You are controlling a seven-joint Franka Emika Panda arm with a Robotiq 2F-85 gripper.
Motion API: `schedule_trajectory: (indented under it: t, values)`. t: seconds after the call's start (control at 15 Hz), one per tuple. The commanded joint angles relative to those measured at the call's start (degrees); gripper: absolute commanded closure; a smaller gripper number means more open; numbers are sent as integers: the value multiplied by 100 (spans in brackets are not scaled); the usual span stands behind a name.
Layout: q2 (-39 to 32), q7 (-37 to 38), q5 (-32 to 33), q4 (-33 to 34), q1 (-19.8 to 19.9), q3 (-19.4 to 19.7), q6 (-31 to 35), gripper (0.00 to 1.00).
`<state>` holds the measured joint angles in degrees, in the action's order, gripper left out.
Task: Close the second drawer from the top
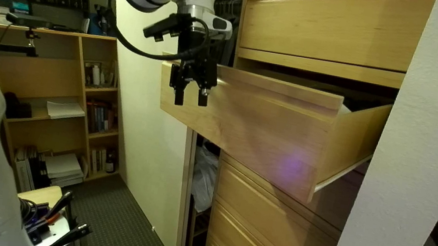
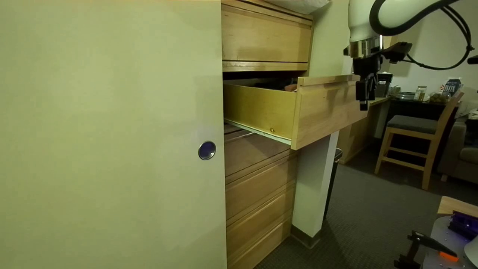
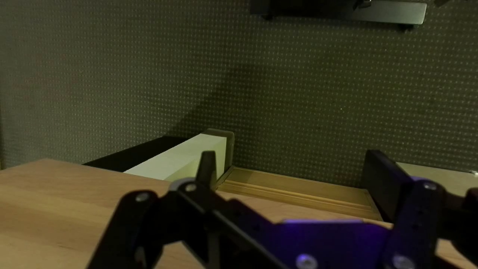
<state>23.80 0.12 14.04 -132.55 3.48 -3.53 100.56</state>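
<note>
Hanging before one open drawer (image 1: 263, 126), second from top, one gripper (image 1: 191, 101) has two fingers (image 3: 381, 183) wide apart

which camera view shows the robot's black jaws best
The wrist view: the black jaws stand large and wide apart there, their gap clear against the dark dotted carpet. Both exterior views show them smaller, pointing down in front of the open wide drawer of pale blond wood.

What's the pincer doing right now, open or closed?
Pincer: open, holding nothing.
</note>
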Motion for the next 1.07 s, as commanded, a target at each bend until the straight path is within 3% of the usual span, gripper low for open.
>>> schedule_trajectory:
  t: [0.0, 1.0]
  values:
    - [-6, 35, 35, 12, -117, 99, -22, 0]
    - [137, 4, 86, -131, -177, 134, 122, 0]
